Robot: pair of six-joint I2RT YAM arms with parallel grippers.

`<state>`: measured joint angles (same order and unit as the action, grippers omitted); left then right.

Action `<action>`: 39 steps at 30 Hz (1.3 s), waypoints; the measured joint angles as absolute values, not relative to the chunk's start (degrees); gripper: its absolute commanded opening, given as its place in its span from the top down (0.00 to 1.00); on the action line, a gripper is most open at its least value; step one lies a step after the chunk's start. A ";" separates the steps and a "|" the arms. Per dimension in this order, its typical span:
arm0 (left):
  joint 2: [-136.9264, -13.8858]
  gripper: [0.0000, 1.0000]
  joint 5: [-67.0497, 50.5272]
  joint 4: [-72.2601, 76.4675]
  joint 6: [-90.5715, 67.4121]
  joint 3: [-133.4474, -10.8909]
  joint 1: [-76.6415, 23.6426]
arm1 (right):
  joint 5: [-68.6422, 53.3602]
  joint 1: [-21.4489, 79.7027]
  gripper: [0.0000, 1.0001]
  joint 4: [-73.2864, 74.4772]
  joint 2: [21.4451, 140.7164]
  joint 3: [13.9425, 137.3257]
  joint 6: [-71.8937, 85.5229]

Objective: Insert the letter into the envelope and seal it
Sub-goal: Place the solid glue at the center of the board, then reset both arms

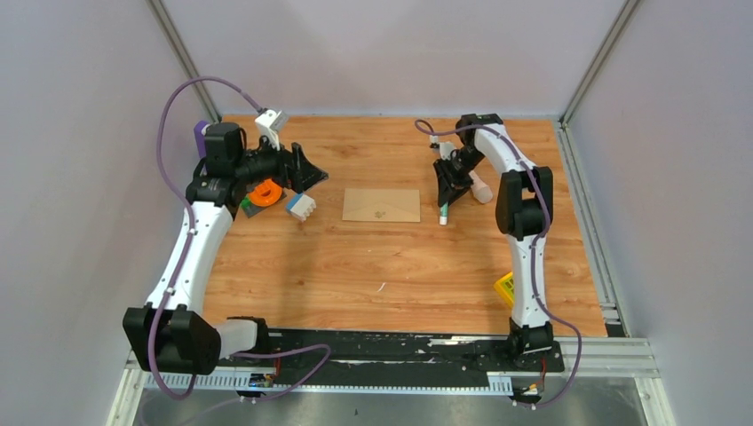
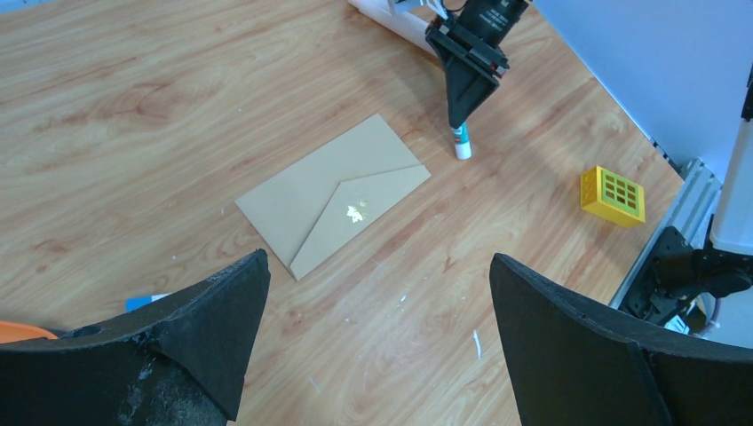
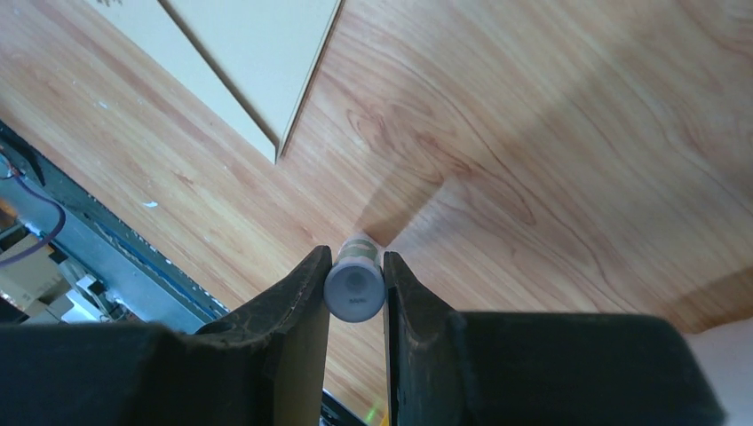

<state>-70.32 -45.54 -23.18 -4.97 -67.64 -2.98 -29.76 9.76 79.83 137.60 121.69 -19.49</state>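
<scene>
Right of the closed envelope [image 1: 381, 205], the right fingers [image 3: 293, 337] pinch a glue stick [image 3: 355, 288], probably for sealing; the left fingers [image 2: 204, 337] are spread, idle.

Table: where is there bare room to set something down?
Widest bare wood: between the envelope and the near edge, from the left arm to the yellow block. The far strip behind the envelope is bare too. Crowded: around the left gripper, with an orange object and white block, and where the right gripper holds a glue stick.
</scene>
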 measured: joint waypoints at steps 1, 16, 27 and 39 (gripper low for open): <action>-70.15 0.00 -45.47 -23.00 -4.97 -67.64 -2.98 | -29.30 10.20 0.77 79.53 137.95 122.17 -18.85; -68.53 0.00 -44.58 -22.52 -4.99 -67.09 -2.98 | -20.73 12.88 0.71 73.97 141.12 123.26 -10.07; -65.98 0.00 -43.42 -21.96 -4.97 -66.72 -2.98 | -18.63 13.08 0.54 71.72 140.25 122.67 -5.58; -65.80 0.00 -42.24 -21.91 -4.45 -66.70 -2.98 | -16.32 13.06 0.12 67.55 138.63 121.60 -5.61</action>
